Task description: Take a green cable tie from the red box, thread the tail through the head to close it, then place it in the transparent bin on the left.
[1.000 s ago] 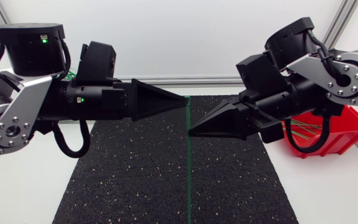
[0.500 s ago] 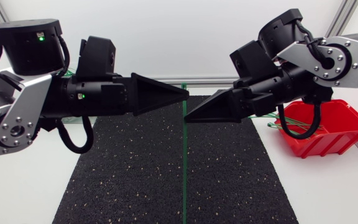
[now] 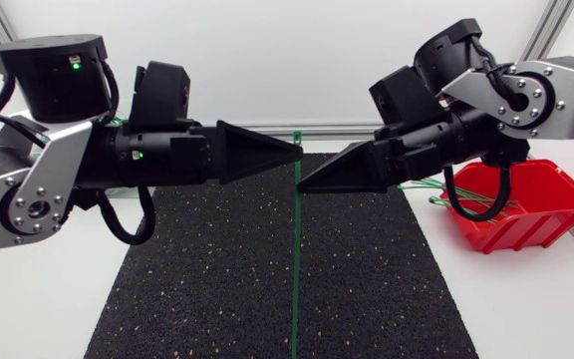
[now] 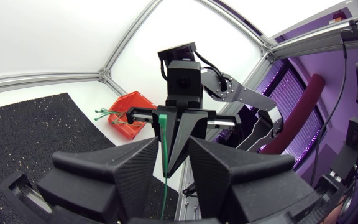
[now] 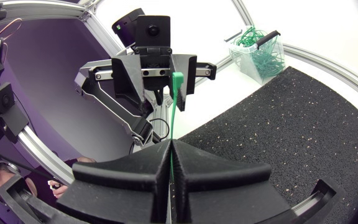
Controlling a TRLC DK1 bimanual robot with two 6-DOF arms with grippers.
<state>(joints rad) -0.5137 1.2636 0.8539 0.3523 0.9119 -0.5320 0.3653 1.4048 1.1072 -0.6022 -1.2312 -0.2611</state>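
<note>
Right gripper (image 3: 303, 185) fingers pinch a green cable tie (image 3: 294, 259); left gripper (image 3: 298, 155), fingers slightly apart at its nine o'clock, may knock it loose.

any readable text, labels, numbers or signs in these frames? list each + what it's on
None can be read.
No print shows on the green cable tie, the red box or the transparent bin.
The left arm carries only small green lights, not text.
</note>
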